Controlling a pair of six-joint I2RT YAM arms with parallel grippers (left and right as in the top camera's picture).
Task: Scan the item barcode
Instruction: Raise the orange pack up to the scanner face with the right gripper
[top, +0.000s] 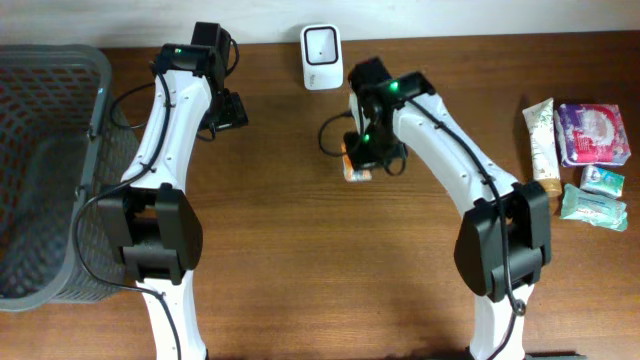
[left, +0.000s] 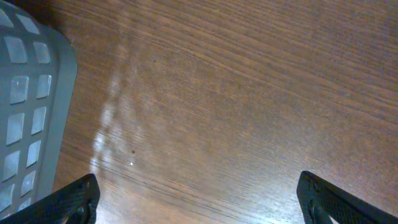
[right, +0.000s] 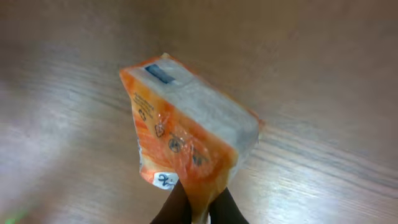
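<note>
An orange and white tissue packet (right: 186, 127) hangs above the wooden table, pinched by its crimped end in my right gripper (right: 198, 208), which is shut on it. From overhead the packet (top: 356, 170) peeks out under the right gripper (top: 364, 150), a little in front of the white barcode scanner (top: 321, 44) at the table's back edge. No barcode shows on the packet's visible faces. My left gripper (left: 199, 199) is open over bare wood with nothing between its fingers (left: 74, 199), close to the basket.
A grey plastic basket (top: 45, 170) fills the left side of the table; its wall (left: 28, 118) shows in the left wrist view. At the far right lie a white tube (top: 541, 138), a purple packet (top: 593, 133) and two teal packets (top: 592, 205).
</note>
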